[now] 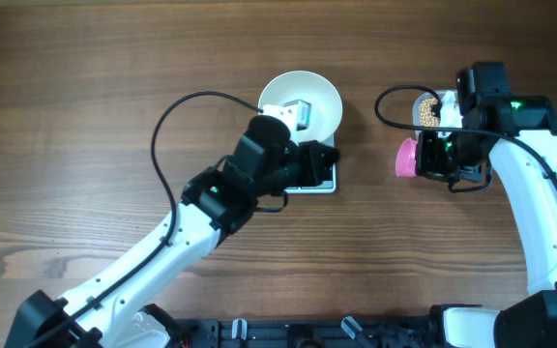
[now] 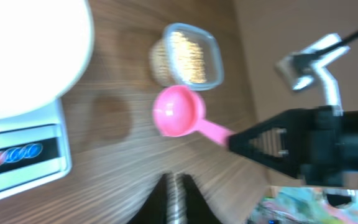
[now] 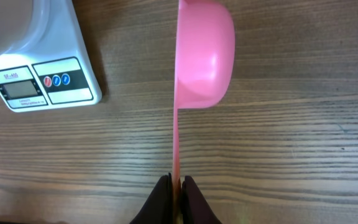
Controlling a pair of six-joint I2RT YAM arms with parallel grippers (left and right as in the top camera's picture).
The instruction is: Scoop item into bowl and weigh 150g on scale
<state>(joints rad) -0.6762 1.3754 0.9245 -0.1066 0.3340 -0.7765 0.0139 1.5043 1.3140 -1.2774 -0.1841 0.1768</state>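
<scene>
From overhead, I see the left arm (image 1: 162, 246) stretched diagonally from the lower-left corner to the middle of the table (image 1: 85, 77). The left gripper (image 1: 319, 162) hangs over the scale (image 1: 325, 182), which its black body mostly covers. The bowl (image 1: 317, 97) sits on the scale's far part. The right arm (image 1: 540, 193) comes up the right side and bends inward. The right gripper (image 1: 431, 157) holds the scoop (image 1: 406, 158), just in front of the tub (image 1: 422, 97) with the beans (image 1: 425, 112) in it.

On my left wrist view, the fingers (image 2: 178, 200) are pressed together with nothing between them, pointing across the wood toward the scoop (image 2: 179, 112) and the tub (image 2: 215, 59) of beans (image 2: 188, 56). The bowl (image 2: 30, 50) and scale (image 2: 23, 155) lie at the left.

On my right wrist view, the fingers (image 3: 161, 199) are pinched shut on the scoop (image 3: 205, 56) handle. The cup is turned on edge above the wood. The scale (image 3: 48, 78) and bowl (image 3: 8, 18) are at upper left.
</scene>
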